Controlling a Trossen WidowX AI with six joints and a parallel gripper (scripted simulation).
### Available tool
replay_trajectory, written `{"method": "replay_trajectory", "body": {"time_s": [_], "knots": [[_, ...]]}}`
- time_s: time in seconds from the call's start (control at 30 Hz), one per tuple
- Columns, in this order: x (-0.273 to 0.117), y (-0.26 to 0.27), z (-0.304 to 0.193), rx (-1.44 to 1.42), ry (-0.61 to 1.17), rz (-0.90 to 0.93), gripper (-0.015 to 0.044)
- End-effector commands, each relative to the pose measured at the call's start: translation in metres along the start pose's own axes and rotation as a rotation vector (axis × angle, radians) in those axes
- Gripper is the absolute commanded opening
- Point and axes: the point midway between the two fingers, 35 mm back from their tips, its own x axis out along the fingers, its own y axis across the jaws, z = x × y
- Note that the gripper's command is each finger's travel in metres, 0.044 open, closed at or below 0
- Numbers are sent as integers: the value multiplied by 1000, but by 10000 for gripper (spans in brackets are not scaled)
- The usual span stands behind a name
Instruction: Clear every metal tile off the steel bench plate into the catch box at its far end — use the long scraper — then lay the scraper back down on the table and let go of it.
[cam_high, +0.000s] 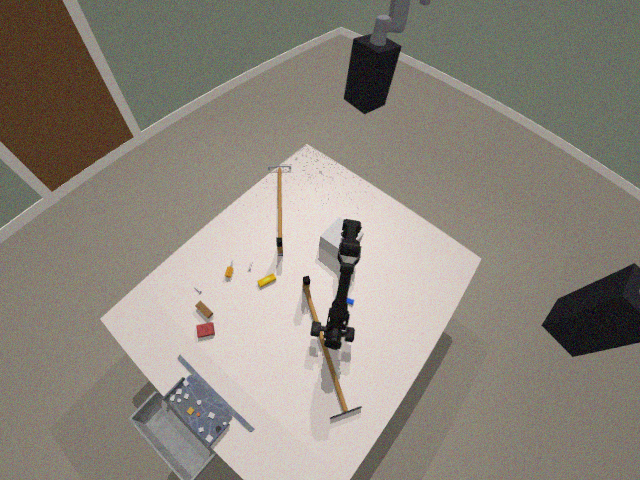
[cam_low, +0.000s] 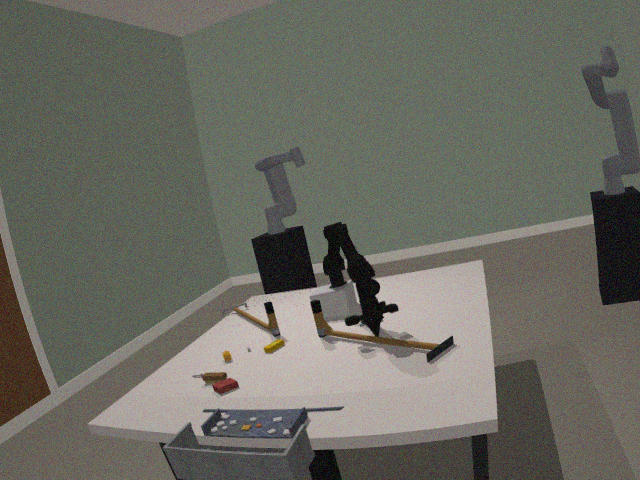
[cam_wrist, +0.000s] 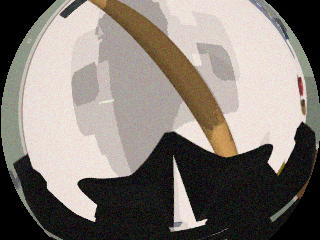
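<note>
The long scraper (cam_high: 330, 364) (cam_low: 408, 343) (cam_wrist: 190, 80) lies on the table, with its flat dark blade at the right front and its upright black-topped grip (cam_high: 306, 281) (cam_low: 316, 308) nearer the arm's base. My gripper (cam_low: 377, 333) (cam_wrist: 171, 135) is shut and empty. It points down close above the scraper's shaft, between grip and blade; in the wrist view the shaft passes just beyond the fingertips. Several small pale tiles (cam_high: 210, 414) (cam_low: 277, 419) lie scattered on the steel bench plate (cam_high: 206, 397) (cam_low: 292, 417). The open catch box (cam_high: 173, 439) (cam_low: 232, 460) at its outer end looks empty.
A rake-like tool (cam_high: 279, 206) (cam_low: 252, 318) lies at the back left. A yellow block (cam_high: 266, 280) (cam_low: 273, 346), a red block (cam_high: 205, 330) (cam_low: 225, 385) and a brown-handled tool (cam_high: 204, 309) (cam_low: 214, 376) lie left. A blue piece (cam_high: 350, 301) lies beside the arm. Orange pieces share the plate.
</note>
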Motion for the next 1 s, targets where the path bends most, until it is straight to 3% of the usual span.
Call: {"method": "replay_trajectory", "body": {"time_s": [0.0, 0.97], "knots": [[0, -5, 4, -2, -3, 1, 0], [3, -30, 19, -3, -4, -1, 0]]}}
